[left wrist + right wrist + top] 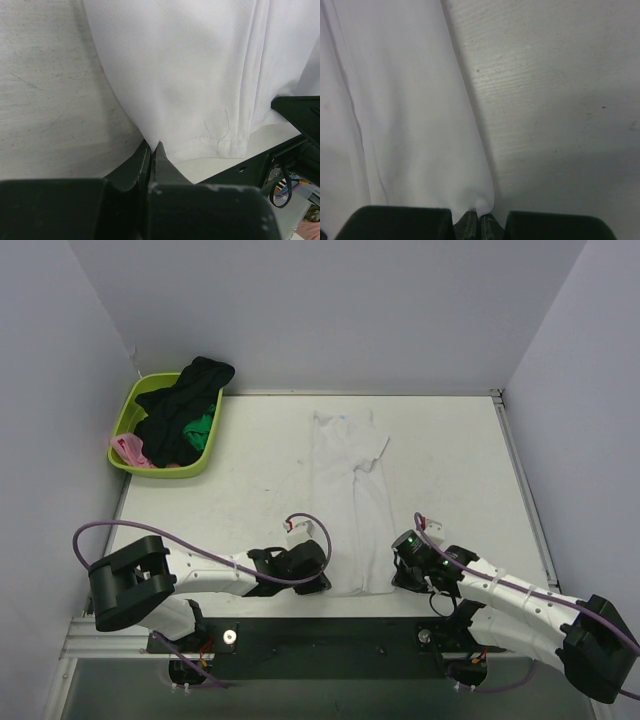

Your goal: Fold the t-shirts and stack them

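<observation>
White t-shirt: the large plain white short-sleeved cloth t-shirt (350,502) (190,85) (405,115) lies flat in the middle of the desk. It is folded lengthwise into a long narrow strip that runs from the far side to the near edge.
Sleeve: one short sleeve (374,449) sticks out on the right side of the strip, near its far end.
Hem: the stitched hem is at the near end, just beside the near edge of the desk. The left wrist view shows the stitching line.
Left jaws: pressed together, pinching the near left corner of the white t-shirt. In the left wrist view the cloth runs down into the thin slit between them.
Right jaws: pressed together on the near right corner of the same shirt. In the right wrist view the edge of the cloth ends exactly at their tips.
Left arm: the white and black left arm (215,572) lies low over the desk and reaches to the right, toward the shirt.
Right arm: the right arm (500,592) lies low as well and reaches to the left, toward the shirt.
Desk: the pale, scratched desk (240,490) (45,100) (560,100) is bare on both sides of the strip.
Basket: a lime green plastic basket (128,410) stands at the far left corner, well apart from the white shirt.
Other t-shirts: a black t-shirt (185,405) is heaped in the basket and hangs over its far rim. A green t-shirt (203,427) shows under it, and a pink t-shirt (128,448) hangs over the left rim.
</observation>
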Robot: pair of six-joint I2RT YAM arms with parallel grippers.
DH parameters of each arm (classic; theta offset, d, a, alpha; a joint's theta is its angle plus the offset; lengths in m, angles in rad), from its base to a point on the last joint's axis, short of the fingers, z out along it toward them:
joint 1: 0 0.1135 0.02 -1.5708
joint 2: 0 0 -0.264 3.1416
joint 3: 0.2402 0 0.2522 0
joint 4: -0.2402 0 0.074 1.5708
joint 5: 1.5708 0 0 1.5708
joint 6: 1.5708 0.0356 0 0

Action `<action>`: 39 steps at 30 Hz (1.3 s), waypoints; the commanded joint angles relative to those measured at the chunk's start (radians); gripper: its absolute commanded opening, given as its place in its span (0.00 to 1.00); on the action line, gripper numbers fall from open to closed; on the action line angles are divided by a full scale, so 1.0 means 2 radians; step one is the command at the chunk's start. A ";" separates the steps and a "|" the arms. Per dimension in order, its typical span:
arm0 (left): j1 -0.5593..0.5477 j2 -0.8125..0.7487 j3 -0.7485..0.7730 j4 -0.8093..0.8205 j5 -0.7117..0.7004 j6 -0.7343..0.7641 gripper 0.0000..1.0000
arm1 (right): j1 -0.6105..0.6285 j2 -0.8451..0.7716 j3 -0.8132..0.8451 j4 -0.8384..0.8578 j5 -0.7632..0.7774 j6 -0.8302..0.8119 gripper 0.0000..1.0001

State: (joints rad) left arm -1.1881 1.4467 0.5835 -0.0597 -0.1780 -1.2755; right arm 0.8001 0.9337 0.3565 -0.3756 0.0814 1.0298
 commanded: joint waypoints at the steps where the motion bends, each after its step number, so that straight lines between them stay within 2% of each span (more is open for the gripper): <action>1: 0.001 0.007 -0.024 -0.051 -0.002 0.006 0.00 | 0.007 0.010 -0.006 -0.013 0.005 0.005 0.00; 10: -0.006 -0.055 -0.047 -0.079 -0.011 -0.003 0.00 | 0.038 -0.039 0.000 -0.052 0.021 0.020 0.00; 16: -0.026 -0.087 -0.054 -0.096 -0.018 -0.017 0.00 | 0.089 -0.057 0.026 -0.084 0.044 0.049 0.00; 23: -0.029 -0.126 -0.010 -0.151 -0.047 0.003 0.00 | 0.128 -0.034 0.088 -0.107 0.089 0.057 0.00; 33: 0.032 -0.144 0.076 -0.191 -0.047 0.075 0.00 | 0.131 0.045 0.192 -0.114 0.153 0.016 0.00; 39: 0.078 -0.125 0.102 -0.186 -0.038 0.105 0.00 | 0.089 0.087 0.221 -0.093 0.154 -0.020 0.00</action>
State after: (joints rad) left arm -1.0821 1.1774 0.7143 -0.4171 -0.2539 -1.1358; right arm 1.0370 1.0672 0.7471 -0.5541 0.3332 1.0550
